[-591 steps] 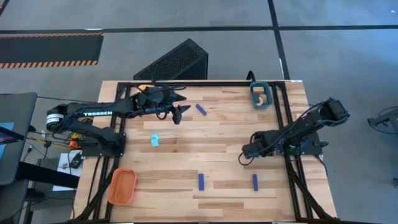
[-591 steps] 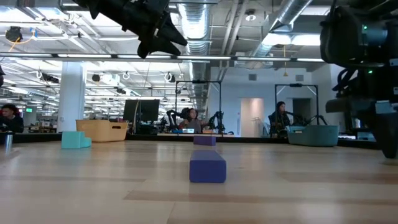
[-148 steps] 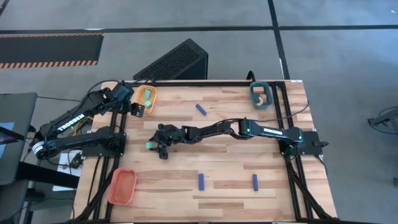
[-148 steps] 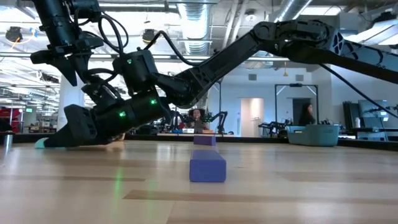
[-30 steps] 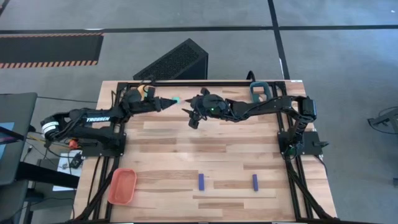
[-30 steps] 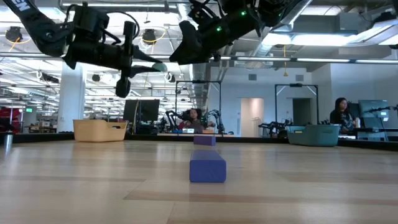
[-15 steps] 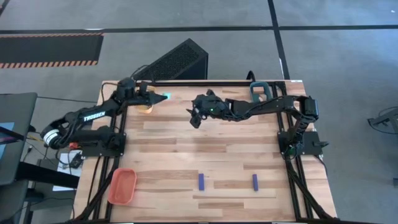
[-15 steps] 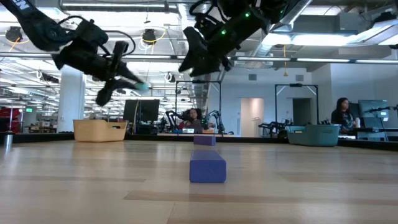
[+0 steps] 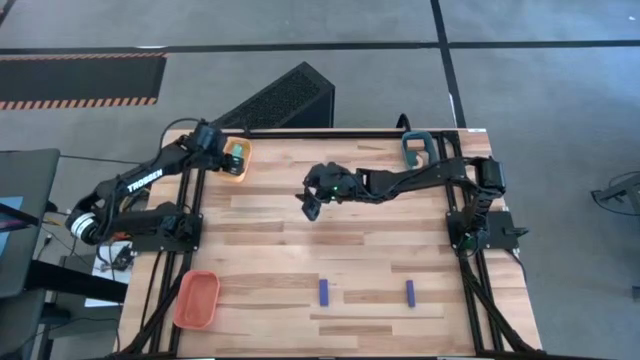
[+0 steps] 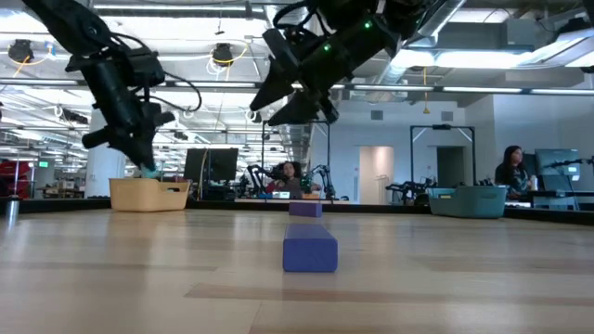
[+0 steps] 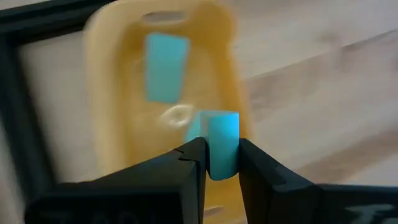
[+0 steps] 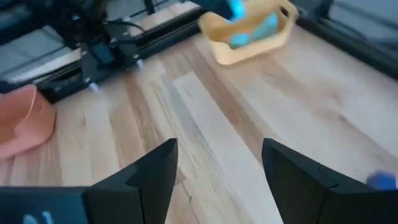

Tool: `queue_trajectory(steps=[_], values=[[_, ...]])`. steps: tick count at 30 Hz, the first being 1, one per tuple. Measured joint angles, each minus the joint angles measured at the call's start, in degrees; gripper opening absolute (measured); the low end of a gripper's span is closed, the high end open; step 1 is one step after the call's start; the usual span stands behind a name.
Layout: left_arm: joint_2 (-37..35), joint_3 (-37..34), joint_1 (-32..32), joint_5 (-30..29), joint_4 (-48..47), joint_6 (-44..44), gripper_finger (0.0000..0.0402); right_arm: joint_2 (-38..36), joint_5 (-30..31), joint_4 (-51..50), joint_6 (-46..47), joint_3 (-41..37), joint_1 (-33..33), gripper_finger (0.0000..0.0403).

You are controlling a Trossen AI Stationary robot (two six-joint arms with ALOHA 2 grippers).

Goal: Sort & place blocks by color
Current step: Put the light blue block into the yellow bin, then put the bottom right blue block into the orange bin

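Left wrist view shows your left gripper point(image 11: 221, 158) pinching a cyan block point(image 11: 222, 142) over the yellow tray point(image 11: 118, 124), ready to drop; right gripper point(image 12: 217, 168) spread, empty.

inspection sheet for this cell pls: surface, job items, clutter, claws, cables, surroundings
Surface: wooden table, slatted planks.
Job's things: cyan block in left claw above yellow tray, another cyan piece inside; two blue blocks near front edge; teal tray, orange tray.
Clutter: nothing seen.
Claws: left shut on cyan block; right claw open, empty, above mid-table.
Cables: along left arm base.
Surroundings: black vented box; person beyond the table.
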Motion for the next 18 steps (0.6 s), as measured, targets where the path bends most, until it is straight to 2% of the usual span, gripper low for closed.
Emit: queue_trajectory(steps=[2,5,13,18], values=[[1.03,-0.02,0.0,-3.07,-0.95,-0.05,0.0055,0.0,0.2,-0.52,3.36,0.01,-0.02,0.0255],[2.44,-0.02,0.0,-4.2,-0.65,-0.31,0.0079,0.0,0.77,-2.47,7.33,0.04,0.18,0.0255],[3.52,-0.04,0.0,-4.26,-1.12,1.03,0.0148,-2.79,12.47,-14.87,13.0,0.13,3.65,0.0255],[0.31,0.75,-0.26,-3.09,-2.47,1.82,0.0163,-6.61,16.99,-20.87,15.89,-1.9,6.0,0.0255]])
